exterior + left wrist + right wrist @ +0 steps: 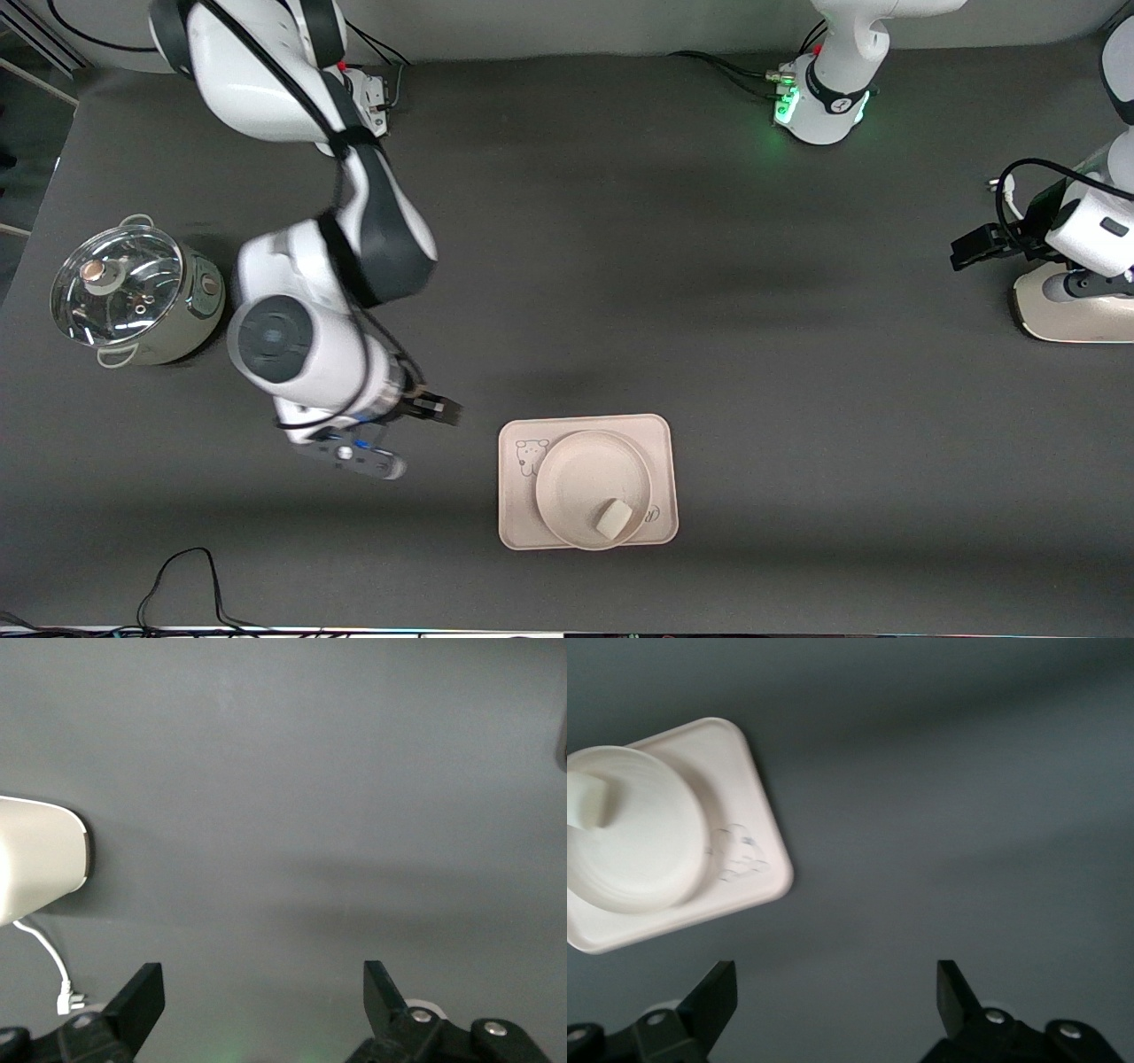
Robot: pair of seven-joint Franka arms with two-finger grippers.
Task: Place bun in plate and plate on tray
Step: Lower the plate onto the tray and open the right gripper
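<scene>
While both tools gape empty, blocky off-white bun (612,518) on cream plate (576,478), on tray (516,514).

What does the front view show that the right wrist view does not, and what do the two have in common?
Only the front view shows the lidded pot toward the right arm's end of the table, both arms' bases, the waiting left pincer toward the left arm's end, and the whole bun lying in the plate.

Only the right wrist view shows the right pincer from close up, fingers spread wide over bare table, holding nothing.

Both show the plate resting on the tray with its cartoon animal drawing, and the bun in the plate.
</scene>
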